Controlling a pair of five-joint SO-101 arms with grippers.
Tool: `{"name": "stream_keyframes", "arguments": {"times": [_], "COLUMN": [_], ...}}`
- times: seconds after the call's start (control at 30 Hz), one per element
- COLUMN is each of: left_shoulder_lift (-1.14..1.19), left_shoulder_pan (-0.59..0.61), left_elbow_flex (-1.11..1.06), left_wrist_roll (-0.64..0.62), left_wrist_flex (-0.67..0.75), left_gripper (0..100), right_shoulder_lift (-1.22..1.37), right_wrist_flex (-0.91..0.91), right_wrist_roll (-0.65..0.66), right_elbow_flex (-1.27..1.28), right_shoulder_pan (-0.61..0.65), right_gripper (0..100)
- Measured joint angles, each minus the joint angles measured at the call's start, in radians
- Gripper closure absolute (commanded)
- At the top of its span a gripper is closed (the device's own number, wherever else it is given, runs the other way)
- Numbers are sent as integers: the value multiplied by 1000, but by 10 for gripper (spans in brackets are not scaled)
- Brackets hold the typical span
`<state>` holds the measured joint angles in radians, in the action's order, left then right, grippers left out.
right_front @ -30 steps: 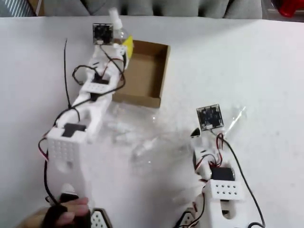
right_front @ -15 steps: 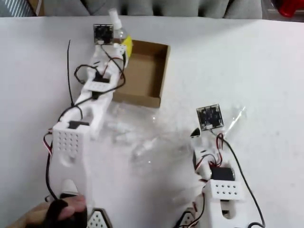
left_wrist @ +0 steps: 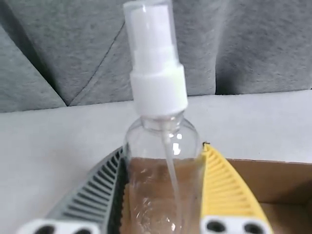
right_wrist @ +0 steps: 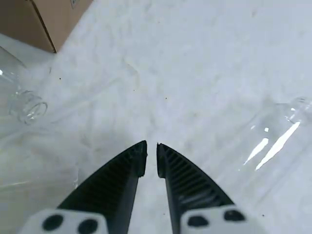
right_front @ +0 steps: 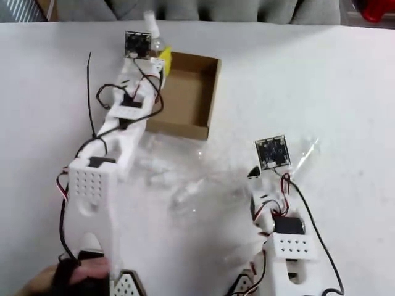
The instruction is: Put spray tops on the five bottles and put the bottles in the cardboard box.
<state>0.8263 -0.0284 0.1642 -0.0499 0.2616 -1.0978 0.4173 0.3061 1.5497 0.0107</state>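
Observation:
My left gripper (left_wrist: 163, 165) is shut on a clear bottle (left_wrist: 146, 195) that carries a white spray top (left_wrist: 153, 63). In the high view this bottle (right_front: 152, 31) sticks out past the far left corner of the open cardboard box (right_front: 191, 92); the left gripper (right_front: 159, 57) sits at that corner. My right gripper (right_wrist: 151, 148) is shut with nothing in it and hangs low over the white table. It is at the right gripper (right_front: 253, 173) spot in the high view, right of the box. A clear capless bottle (right_wrist: 27, 105) and another clear bottle (right_wrist: 280, 131) lie either side of it.
Clear bottles and plastic wrap (right_front: 185, 188) lie scattered on the table between the two arms. Another clear piece (right_front: 307, 151) lies right of the right arm. A corner of the box (right_wrist: 48, 19) shows in the right wrist view. Grey cushions line the table's far edge.
The left arm has shifted slightly to the right with the bottle held. The right arm has not moved.

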Motion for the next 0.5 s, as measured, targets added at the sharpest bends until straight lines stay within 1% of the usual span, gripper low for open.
{"name": "stream_keyframes", "arguments": {"times": [0.1,0.4,0.5], "left_shoulder_lift": [0,2,2], "left_shoulder_pan": [6,20,20], "left_elbow_flex": [0,-8,-8], "left_wrist_roll": [0,-17,-17], "left_wrist_flex": [0,0,0], "left_gripper": [828,818,767], "right_shoulder_lift": [0,0,0], "right_wrist_flex": [0,0,0], "right_wrist_roll": [0,0,0], "right_elbow_flex": [0,0,0], "right_shoulder_pan": [0,0,0], "right_gripper": [982,982,982]}}
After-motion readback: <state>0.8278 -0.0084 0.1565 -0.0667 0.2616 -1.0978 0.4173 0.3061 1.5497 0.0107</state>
